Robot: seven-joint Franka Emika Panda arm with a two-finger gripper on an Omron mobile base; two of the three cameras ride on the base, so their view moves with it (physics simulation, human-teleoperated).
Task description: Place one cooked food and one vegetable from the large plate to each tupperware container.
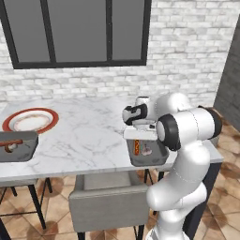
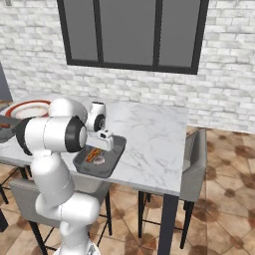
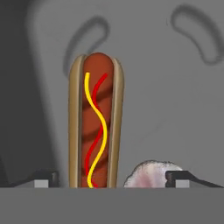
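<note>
Trays first: the near tray (image 1: 146, 158) sits at the bench (image 1: 84, 136) edge right under my hand, and it holds a hot dog (image 3: 96, 122) with a pale, roundish vegetable (image 3: 151, 174) just beside it, possibly a mushroom or garlic, I cannot say which. My fingers (image 3: 111, 180) are spread wide, one tip on each side of the two foods, pinching nothing. The far tray (image 1: 18, 146) rests at the left bench edge and also seems to carry a sausage-like piece and a small pale one, though they are too small to name. The plate (image 1: 31, 120) lies just behind that tray and looks bare. By my judgement the sorting is done or close to it. If I had to lift the hot dog again, I would take it across the middle of the bun, since it is soft, light and would sag or squash under a hard pinch; its sauce stripes may be slick. The pale vegetable looks small, light and apt to roll, so I would close on its widest part.
</note>
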